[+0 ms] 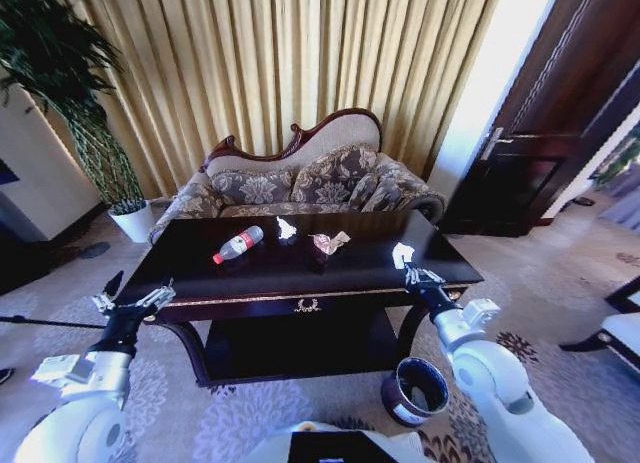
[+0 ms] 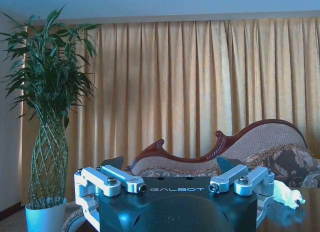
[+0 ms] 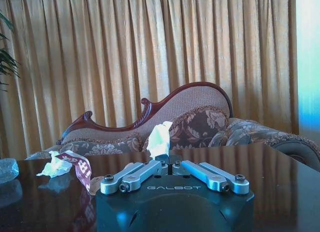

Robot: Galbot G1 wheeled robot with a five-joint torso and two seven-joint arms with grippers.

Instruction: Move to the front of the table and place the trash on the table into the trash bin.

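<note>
Nearest, low and right of centre: trash bin (image 1: 415,391), set beside the table (image 1: 250,278) leg. Just above, right gripper (image 1: 410,270) clenched on white tissue (image 1: 402,252); best lifted clear of the edge before lowering. Left gripper (image 1: 140,289) splayed wide, idle, centre-left. Farther: bottle (image 1: 238,244), wrapper (image 1: 330,243).

The word "GALBOT" stands in pale capitals on the dark glossy housing of the left end effector (image 2: 175,164), and again on the dark housing of the right end effector (image 3: 167,162). No other writing is legible.
</note>
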